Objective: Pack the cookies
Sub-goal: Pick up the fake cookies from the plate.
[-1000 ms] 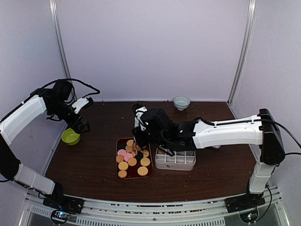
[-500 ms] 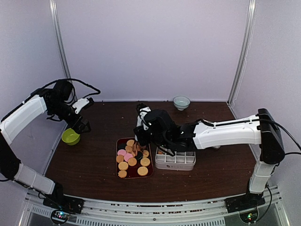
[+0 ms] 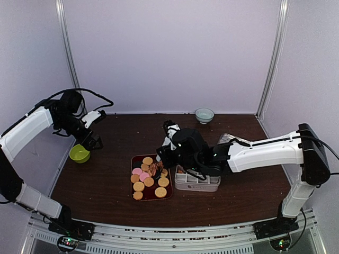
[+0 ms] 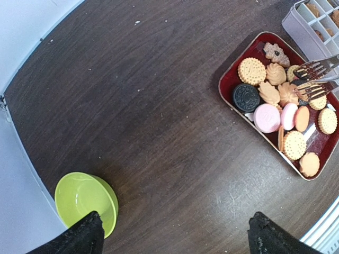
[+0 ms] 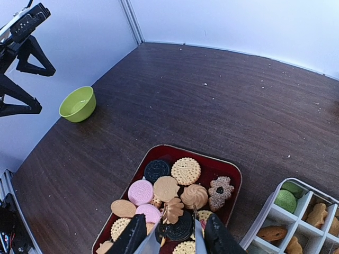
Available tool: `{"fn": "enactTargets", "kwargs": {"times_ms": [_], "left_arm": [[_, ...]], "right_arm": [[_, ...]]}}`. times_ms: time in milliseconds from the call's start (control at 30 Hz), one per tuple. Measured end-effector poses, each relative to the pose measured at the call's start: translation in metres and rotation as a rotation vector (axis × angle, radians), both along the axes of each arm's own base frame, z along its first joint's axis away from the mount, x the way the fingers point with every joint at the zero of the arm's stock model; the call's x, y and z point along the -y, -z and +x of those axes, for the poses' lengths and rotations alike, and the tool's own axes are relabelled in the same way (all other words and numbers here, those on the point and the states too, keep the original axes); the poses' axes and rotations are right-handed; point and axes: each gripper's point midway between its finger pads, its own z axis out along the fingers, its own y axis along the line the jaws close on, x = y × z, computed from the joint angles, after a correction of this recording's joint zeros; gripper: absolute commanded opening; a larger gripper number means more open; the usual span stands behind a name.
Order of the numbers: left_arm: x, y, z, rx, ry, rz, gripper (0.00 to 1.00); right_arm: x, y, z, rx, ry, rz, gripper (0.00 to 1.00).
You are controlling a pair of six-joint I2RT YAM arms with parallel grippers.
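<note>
Lilac walls (image 3: 169, 53) enclose a dark brown table (image 3: 106, 180), seen from above and from both wrists.

Centre: a red tray (image 4: 230, 71) holds the loose cookies (image 3: 149, 181). Most are round and golden, with two pink, two dark and several flower-shaped ones. They lie close together and partly overlap.

Just right of the tray, touching or nearly so, stands a white box (image 3: 197, 185) divided into small compartments. Several compartments hold cookies, green and brown ones among them.

Right arm: it reaches in from the right over the box. The right gripper (image 5: 172, 235) is clamped on metal tongs (image 4: 315, 67), whose forked tips lie over the cookies at the tray's box-side edge. Whether the tips pinch a cookie cannot be told.

Left arm: it is raised at the table's left edge, well apart from the tray. The left gripper (image 3: 92, 140) hangs with its jaws wide apart and nothing between them, above a green bowl (image 4: 85, 198).

Far edge: a pale bowl (image 3: 204, 115) sits near the wall.
</note>
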Motion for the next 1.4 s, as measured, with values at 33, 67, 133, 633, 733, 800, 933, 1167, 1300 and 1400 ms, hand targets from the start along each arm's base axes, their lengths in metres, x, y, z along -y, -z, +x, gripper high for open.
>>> {"fn": "enactTargets", "kwargs": {"times_ms": [33,67,133,633,733,800,933,1167,1300,1400], "left_arm": [[0.000,0.000,0.000,0.000,0.001,-0.001,0.98],[0.000,0.000,0.000,-0.001,0.002,-0.001,0.98],[0.001,0.000,0.000,-0.001,0.003,-0.003,0.98],[0.003,0.000,-0.001,-0.002,0.017,-0.014,0.98],[0.003,-0.001,-0.001,-0.002,0.017,-0.014,0.98],[0.003,0.000,-0.001,-0.002,0.017,-0.014,0.98],[0.003,0.000,-0.001,-0.002,0.017,-0.014,0.98],[0.003,0.000,-0.001,-0.002,0.017,-0.014,0.98],[0.003,0.000,-0.001,-0.002,0.017,-0.014,0.98],[0.003,0.000,-0.001,-0.002,0.017,-0.014,0.98]], "right_arm": [[0.000,0.000,0.000,-0.002,0.002,0.004,0.36],[0.000,0.000,-0.001,-0.004,0.002,0.006,0.36],[0.000,0.000,-0.001,-0.007,0.002,0.009,0.36],[0.002,-0.001,-0.026,-0.038,-0.039,-0.005,0.27],[0.004,0.000,-0.026,-0.043,-0.034,-0.003,0.23],[0.004,0.000,-0.026,-0.043,-0.035,-0.001,0.20],[0.004,-0.001,-0.026,-0.042,-0.035,-0.001,0.10],[0.003,-0.011,-0.026,-0.030,-0.039,0.007,0.00],[0.009,-0.026,-0.028,-0.008,-0.045,0.011,0.00],[0.012,-0.039,-0.029,0.011,-0.048,0.022,0.00]]}}
